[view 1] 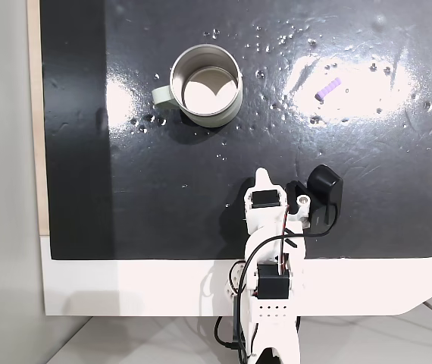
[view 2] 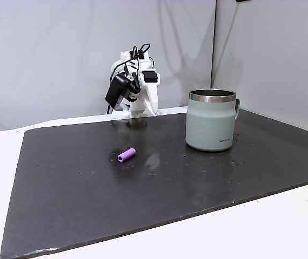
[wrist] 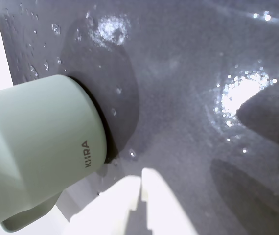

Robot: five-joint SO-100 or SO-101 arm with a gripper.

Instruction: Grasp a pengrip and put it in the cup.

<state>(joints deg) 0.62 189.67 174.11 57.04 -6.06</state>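
The cup point(view 1: 208, 119) stands upright on the black mat, a pale grey-green mug with a metal rim, its handle pointing left in a fixed view. It also appears as the cup point(view 2: 211, 127) and, up close at the left of the wrist view, as the cup point(wrist: 36, 147). The pengrip point(view 1: 328, 89), a small lilac cylinder, lies on the mat well to the cup's right; from the side it is the pengrip point(view 2: 126, 155). My gripper point(view 1: 261, 176) is folded back near the arm's base, far from both, shut and holding nothing. Its white fingertips point(wrist: 149, 183) meet at the bottom of the wrist view.
The black mat point(view 1: 125, 189) is shiny, with glare patches and small droplets. It lies on a white table point(view 1: 125, 288) whose front edge is near the arm's base. A black camera point(view 1: 324, 184) sits on the wrist. Grey walls point(view 2: 62, 54) stand behind.
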